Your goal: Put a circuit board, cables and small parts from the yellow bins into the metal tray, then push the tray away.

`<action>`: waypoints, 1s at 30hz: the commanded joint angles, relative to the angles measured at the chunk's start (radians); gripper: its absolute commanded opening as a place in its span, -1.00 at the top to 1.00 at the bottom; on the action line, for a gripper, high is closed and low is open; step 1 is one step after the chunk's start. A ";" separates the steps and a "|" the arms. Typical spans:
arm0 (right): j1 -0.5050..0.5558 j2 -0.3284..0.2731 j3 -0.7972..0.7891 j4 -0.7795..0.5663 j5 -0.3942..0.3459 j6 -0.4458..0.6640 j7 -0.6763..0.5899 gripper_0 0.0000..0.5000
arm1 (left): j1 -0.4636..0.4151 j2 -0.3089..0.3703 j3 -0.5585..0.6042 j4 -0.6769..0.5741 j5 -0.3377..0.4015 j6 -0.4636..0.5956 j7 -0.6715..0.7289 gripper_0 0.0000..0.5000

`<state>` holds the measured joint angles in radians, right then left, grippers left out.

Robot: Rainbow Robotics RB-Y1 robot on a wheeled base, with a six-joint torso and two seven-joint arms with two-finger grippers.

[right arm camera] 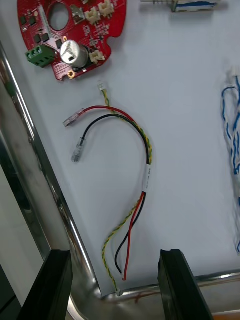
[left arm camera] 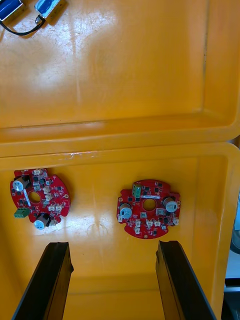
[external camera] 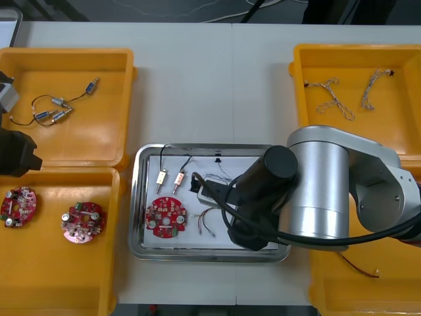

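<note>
While arm (external camera: 329,191) masks metal tray (external camera: 139,197), right pincer (right arm camera: 114,255) gapes

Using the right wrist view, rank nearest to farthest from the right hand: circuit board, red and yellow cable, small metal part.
1. Red and yellow cable, just ahead of the right hand.
2. Circuit board, beyond the cable.
3. Small metal part, farthest.
</note>
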<state>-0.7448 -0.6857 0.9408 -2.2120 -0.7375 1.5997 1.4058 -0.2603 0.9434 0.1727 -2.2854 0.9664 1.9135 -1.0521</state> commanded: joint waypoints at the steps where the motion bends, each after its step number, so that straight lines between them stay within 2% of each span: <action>1: -0.070 0.015 0.084 -0.008 0.016 -0.032 0.027 -1.00 | 0.019 0.045 0.031 -0.026 -0.001 0.006 -0.066 -1.00; 12: -0.154 0.055 0.231 0.041 0.056 -0.058 0.019 -1.00 | 0.019 0.045 0.031 -0.026 -0.001 0.006 -0.066 -1.00; 21: -0.194 0.149 0.320 0.156 0.073 -0.075 0.013 -1.00 | 0.019 0.045 0.031 -0.026 -0.001 0.006 -0.066 -1.00; 30: -0.223 0.218 0.374 0.225 0.082 -0.073 0.005 -1.00 | 0.019 0.045 0.031 -0.026 -0.001 0.006 -0.066 -1.00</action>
<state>-0.9231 -0.5127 1.2821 -1.9923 -0.6702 1.5333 1.4057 -0.2603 0.9434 0.1727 -2.2856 0.9664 1.9135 -1.0521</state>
